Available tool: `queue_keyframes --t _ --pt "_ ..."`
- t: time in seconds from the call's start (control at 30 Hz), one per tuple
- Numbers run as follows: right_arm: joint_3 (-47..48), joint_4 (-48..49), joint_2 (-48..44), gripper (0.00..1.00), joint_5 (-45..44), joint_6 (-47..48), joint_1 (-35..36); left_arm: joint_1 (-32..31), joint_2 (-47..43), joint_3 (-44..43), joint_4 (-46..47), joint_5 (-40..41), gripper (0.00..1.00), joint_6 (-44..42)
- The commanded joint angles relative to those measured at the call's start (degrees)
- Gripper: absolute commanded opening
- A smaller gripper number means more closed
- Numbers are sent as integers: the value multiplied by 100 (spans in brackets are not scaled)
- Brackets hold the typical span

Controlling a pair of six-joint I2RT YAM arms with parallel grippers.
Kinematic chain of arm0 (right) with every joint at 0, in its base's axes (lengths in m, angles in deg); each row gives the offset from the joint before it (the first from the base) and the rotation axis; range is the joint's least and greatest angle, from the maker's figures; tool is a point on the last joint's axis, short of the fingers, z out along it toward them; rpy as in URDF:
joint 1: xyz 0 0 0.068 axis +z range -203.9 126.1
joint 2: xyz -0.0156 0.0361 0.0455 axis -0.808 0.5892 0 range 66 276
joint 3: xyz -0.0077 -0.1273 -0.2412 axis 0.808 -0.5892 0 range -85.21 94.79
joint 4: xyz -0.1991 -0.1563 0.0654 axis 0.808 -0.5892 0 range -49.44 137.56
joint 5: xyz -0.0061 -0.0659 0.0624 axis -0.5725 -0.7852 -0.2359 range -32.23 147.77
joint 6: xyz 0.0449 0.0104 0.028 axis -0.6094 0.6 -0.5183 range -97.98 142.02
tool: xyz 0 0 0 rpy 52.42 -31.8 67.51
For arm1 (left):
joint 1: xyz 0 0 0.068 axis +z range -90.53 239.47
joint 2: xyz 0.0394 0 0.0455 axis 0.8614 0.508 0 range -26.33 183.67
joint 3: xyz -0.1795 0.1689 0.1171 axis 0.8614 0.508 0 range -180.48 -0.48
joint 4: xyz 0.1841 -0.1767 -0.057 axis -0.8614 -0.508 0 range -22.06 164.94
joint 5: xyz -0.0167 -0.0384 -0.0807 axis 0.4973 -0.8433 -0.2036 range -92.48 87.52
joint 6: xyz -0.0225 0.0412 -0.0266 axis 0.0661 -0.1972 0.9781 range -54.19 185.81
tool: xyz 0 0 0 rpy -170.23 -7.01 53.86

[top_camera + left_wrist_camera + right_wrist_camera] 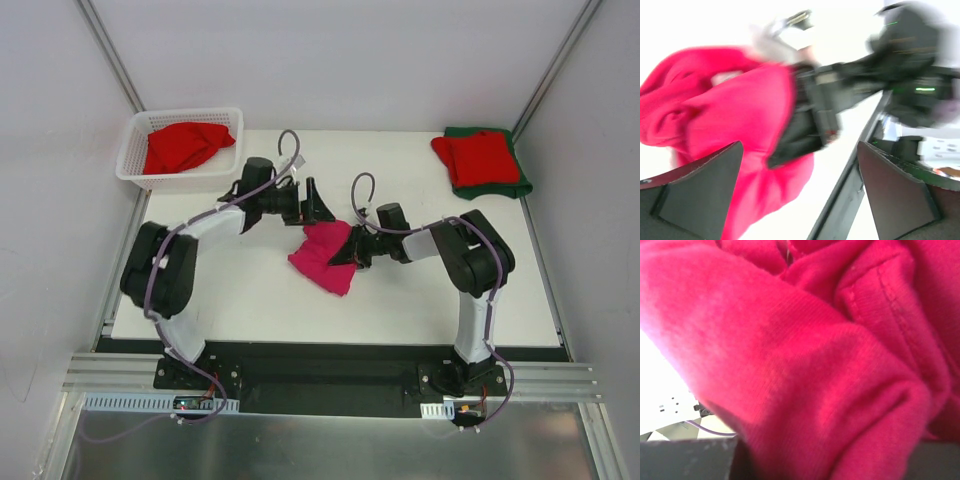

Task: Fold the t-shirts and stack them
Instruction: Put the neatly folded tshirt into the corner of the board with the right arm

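A magenta-pink t-shirt point(325, 258) lies bunched at the middle of the white table. My right gripper point(352, 250) is at its right edge, shut on a fold of it. In the right wrist view the pink t-shirt point(805, 355) fills the picture and runs down between the jaws of the right gripper point(810, 460). My left gripper point(322, 203) hangs just above the shirt's far edge, open and holding nothing. The left wrist view shows the left gripper point(800, 150) with its fingers point(700, 195) wide apart, and the pink t-shirt point(730, 115) and the right gripper's black body beyond them.
A white lattice basket point(135, 150) at the back left holds a crumpled red t-shirt point(185, 145). At the back right, a folded red t-shirt point(478, 157) lies on a folded dark green one point(500, 188). The table's dark front rail point(840, 200) runs close by.
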Motion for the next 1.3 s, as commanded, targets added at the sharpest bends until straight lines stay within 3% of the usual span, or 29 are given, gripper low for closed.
queue_keyframes --t 0.0,0.13,0.23,0.47,0.83,1.27 --pt "118 -400 -28 1 -162 345 109 121 -1517 -399 -597 292 99 -482" --pt "372 -839 -168 1 -276 678 145 218 -2273 -162 -826 425 99 -535" --pt "697 -1699 -528 1 -644 1337 206 279 -2581 128 -897 495 99 -570" --pt "1611 -3387 -1065 1 -1629 2401 198 332 -2846 550 -915 486 99 -526" --pt "2526 -3908 -1144 1 -1990 2701 -119 350 -3180 840 -906 521 99 -500" --pt "3220 -4022 -1452 1 -2043 2798 -1094 394 -3277 1016 -879 460 99 -447"
